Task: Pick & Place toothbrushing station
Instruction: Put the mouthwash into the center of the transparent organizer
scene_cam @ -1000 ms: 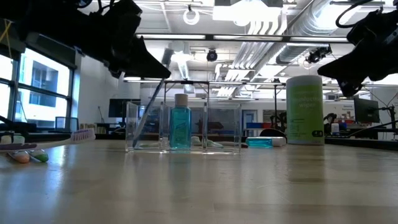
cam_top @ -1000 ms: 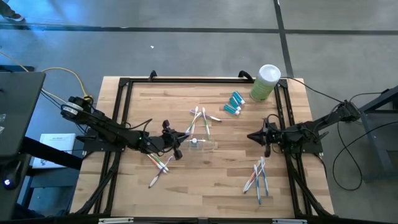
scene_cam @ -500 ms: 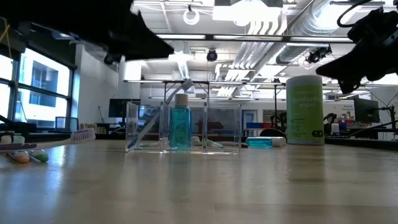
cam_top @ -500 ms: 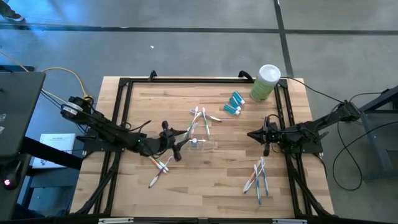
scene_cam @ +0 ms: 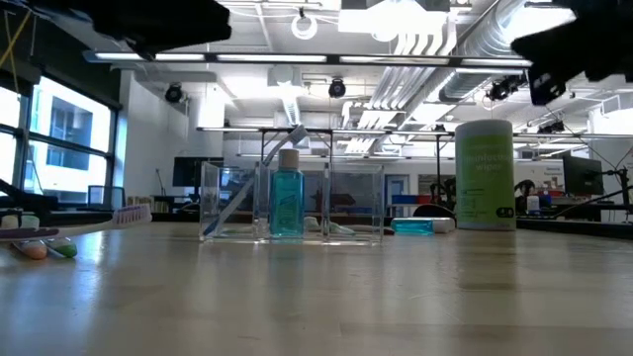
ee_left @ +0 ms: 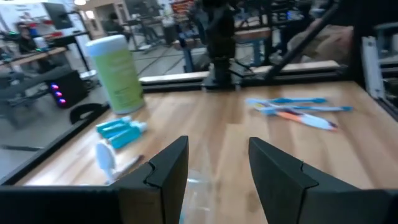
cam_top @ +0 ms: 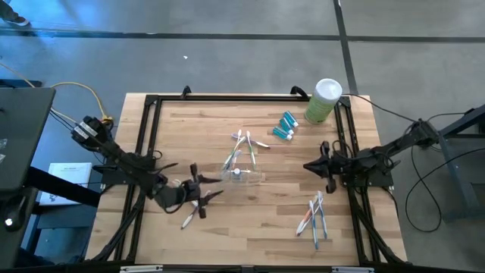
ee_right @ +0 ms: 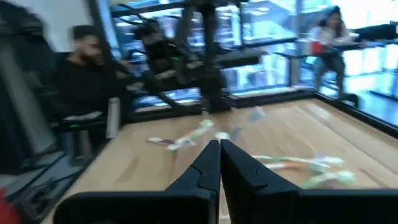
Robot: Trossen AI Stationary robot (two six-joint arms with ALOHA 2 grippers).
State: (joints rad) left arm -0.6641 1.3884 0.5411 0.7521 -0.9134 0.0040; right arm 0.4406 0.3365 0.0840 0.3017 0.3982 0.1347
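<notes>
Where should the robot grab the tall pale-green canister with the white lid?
Probably around the middle of the tall pale-green canister, coming in level from the side. It stands upright at the table's far right corner, and its round, straight wall suits two fingers closing across it. The right gripper is the nearer one.

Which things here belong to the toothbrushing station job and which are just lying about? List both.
Belongs to the job:
- clear cup, holding a blue bottle and a toothbrush
- loose toothbrushes near the right arm
- toothbrushes behind the cup
- toothbrushes under the left gripper
- blue bottles

Just lying about:
- green canister
</notes>
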